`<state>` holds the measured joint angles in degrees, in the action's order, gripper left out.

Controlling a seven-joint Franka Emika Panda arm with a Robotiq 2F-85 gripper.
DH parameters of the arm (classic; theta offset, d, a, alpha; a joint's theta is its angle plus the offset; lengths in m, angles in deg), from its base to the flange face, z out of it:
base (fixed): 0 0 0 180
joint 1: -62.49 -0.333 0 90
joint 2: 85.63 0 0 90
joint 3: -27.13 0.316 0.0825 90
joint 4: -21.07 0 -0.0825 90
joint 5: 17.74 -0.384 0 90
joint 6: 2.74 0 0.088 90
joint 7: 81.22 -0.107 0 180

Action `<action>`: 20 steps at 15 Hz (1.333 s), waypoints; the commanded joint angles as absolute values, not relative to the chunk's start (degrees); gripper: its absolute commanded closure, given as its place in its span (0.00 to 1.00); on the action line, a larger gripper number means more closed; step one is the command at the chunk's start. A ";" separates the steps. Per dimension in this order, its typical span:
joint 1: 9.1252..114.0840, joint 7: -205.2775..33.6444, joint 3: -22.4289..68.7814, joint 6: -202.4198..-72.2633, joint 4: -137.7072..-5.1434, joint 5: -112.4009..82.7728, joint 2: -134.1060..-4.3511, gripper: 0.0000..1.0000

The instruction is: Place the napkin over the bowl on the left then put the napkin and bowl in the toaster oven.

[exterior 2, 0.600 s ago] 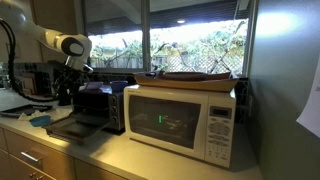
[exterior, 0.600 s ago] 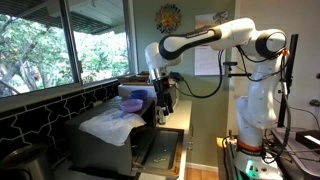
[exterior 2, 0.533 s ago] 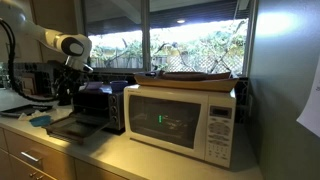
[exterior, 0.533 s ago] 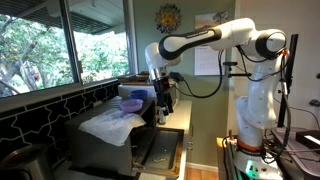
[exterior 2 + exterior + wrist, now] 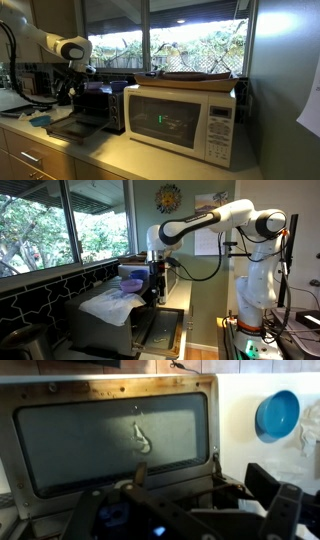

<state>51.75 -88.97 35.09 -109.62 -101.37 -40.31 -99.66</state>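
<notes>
The toaster oven (image 5: 100,330) is a dark box with its glass door (image 5: 115,435) dropped open; it also shows in an exterior view (image 5: 100,102). The white napkin (image 5: 112,303) lies crumpled on top of the oven. A blue bowl (image 5: 277,412) sits on the pale counter beside the open door; a bluish-purple bowl (image 5: 131,273) shows behind the napkin. My gripper (image 5: 155,288) hangs low over the open door in front of the oven, as the other exterior view (image 5: 74,85) also shows. In the wrist view my gripper (image 5: 180,505) is open and empty, above the door.
A silver-white microwave (image 5: 185,118) with a brownish tray on top stands beside the oven. Windows and a dark tiled wall (image 5: 40,290) run behind the counter. The robot's white base (image 5: 255,300) stands past the counter's end.
The arm has shifted slightly toward the oven; the gripper stays open and empty. The napkin, bowl and door have not moved.
</notes>
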 commanded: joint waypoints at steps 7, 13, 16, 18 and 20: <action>48.69 -70.76 34.13 -135.44 -116.09 -61.05 -105.28 0.00; 46.45 -56.25 34.23 -140.50 -118.97 -76.27 -105.30 0.06; 46.69 -50.98 34.55 -140.60 -119.55 -81.68 -105.25 0.32; 47.15 -48.55 34.81 -140.29 -119.87 -84.07 -105.47 0.42; 47.62 -47.25 35.07 -140.25 -120.37 -85.46 -106.03 0.59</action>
